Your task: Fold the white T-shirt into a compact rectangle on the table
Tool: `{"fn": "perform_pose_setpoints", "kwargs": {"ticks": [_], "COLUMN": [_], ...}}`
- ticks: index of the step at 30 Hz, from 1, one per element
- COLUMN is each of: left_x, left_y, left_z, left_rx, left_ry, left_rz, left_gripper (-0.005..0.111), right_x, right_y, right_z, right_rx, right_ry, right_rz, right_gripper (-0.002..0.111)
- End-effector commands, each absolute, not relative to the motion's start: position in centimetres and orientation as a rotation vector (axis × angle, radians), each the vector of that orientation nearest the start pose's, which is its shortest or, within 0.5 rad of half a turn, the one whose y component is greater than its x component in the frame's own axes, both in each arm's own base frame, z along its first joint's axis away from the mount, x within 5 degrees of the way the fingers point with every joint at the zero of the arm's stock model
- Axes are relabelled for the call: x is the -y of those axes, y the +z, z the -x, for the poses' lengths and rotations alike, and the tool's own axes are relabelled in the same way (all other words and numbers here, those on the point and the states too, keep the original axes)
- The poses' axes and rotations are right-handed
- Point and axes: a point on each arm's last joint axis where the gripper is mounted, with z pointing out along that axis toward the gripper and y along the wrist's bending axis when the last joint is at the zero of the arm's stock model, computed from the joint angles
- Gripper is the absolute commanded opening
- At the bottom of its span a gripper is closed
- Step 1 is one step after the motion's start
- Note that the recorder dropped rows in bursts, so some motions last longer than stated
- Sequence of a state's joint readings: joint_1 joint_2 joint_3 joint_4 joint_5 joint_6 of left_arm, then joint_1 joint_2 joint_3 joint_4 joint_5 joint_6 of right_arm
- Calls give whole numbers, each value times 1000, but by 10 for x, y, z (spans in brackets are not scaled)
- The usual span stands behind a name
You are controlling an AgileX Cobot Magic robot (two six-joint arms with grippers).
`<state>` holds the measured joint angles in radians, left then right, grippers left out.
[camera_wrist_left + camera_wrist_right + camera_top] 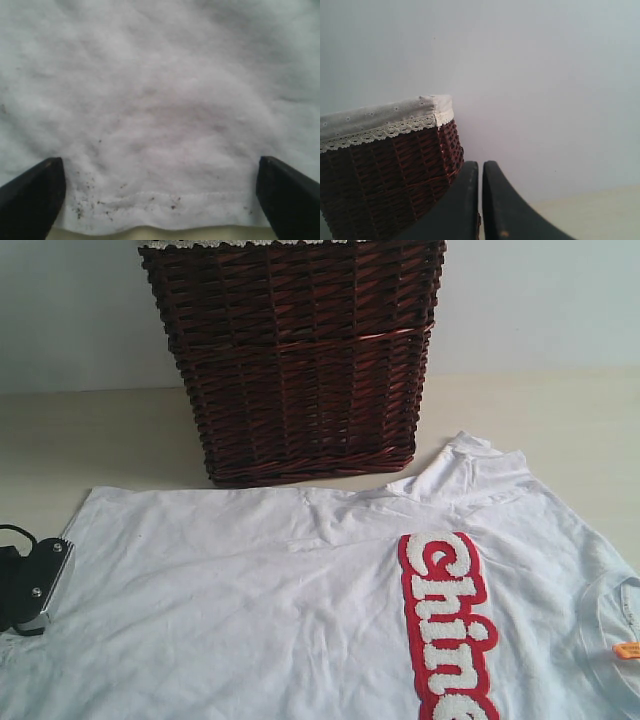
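The white T-shirt [250,590] lies spread flat on the table [100,440], its red band with fuzzy white lettering [445,630] running down the right side and the collar at the right edge. My left gripper [159,161] is open, its two black fingers wide apart over the shirt's stitched hem [160,200], with nothing pinched. Part of the left arm [35,580] shows at the shirt's left edge. My right gripper [480,166] is shut and empty, raised off the shirt, pointing past the basket toward the wall. It is outside the exterior view.
A dark brown wicker basket [295,360] with white lace trim [385,131] stands just behind the shirt. An orange tag [628,648] sits inside the collar. Bare table [160,234] shows beyond the hem, with dark specks on the fabric there.
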<state>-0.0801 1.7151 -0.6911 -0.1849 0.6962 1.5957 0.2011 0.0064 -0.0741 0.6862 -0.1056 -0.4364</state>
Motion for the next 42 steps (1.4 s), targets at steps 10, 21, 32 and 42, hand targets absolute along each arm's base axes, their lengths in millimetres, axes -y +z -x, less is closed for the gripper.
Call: {"fn": "perform_pose_setpoints", "kwargs": {"ticks": [10,21,32,42], "left_x": [30,30,30,30], "left_y": [116,116,116,116], "left_z": [-238,-238,-238,-238], "left_rx": [-2245,-2245,-2245,-2245], "left_ry": [-215,-215,-215,-215], "left_rz": [-2146,-2146,-2146,-2146], "left_gripper": [105,105,105,105], "right_x": [-4,0,-6,-29], "right_y": [243,260,278,259], "right_z": [-51,-60,-183,-254], "right_rx": [-1339,-1342,-1743,-2054], "right_ry": [319,225,0,-8], "right_rz": [-85,-107,-86,247], "right_gripper": [5,5,5,5]}}
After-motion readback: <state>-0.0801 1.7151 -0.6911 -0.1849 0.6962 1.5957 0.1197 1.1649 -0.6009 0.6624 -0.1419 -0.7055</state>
